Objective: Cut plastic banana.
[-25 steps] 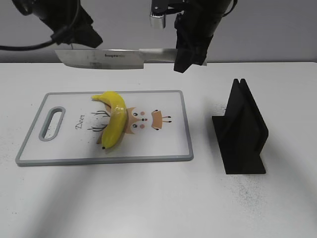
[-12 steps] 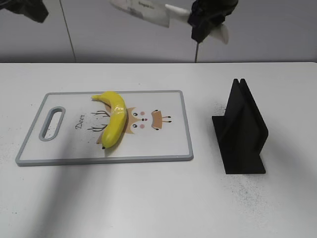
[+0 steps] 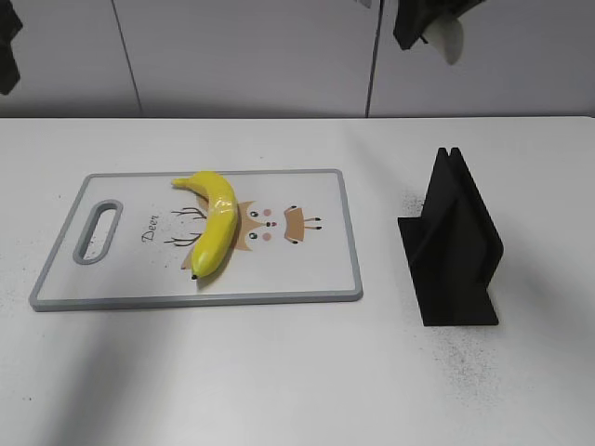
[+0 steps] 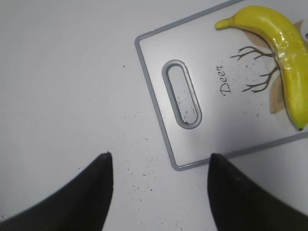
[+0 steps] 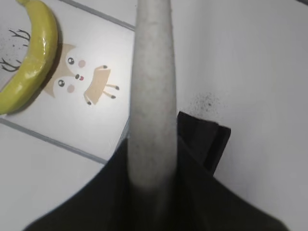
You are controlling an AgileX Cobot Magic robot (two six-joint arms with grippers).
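The plastic banana (image 3: 216,223) lies whole on the white cutting board (image 3: 316,269), left of the deer picture. It also shows in the left wrist view (image 4: 284,43) and the right wrist view (image 5: 33,62). My right gripper (image 5: 153,159) is shut on the knife's white handle (image 5: 153,86). In the exterior view it is high at the top edge (image 3: 414,23), right of the board, with only the handle end (image 3: 451,39) showing; the blade is out of view. My left gripper (image 4: 159,156) is open and empty above the bare table, left of the board's handle slot (image 4: 182,94).
A black knife stand (image 3: 456,246) stands on the table right of the board, and shows in the right wrist view (image 5: 204,137). The left arm (image 3: 7,51) shows only at the exterior view's top left edge. Dark specks dot the white table.
The right gripper has carried the knife up and to the right, so the blade has left the view. The left arm has drawn back to the far left. The banana has not moved.
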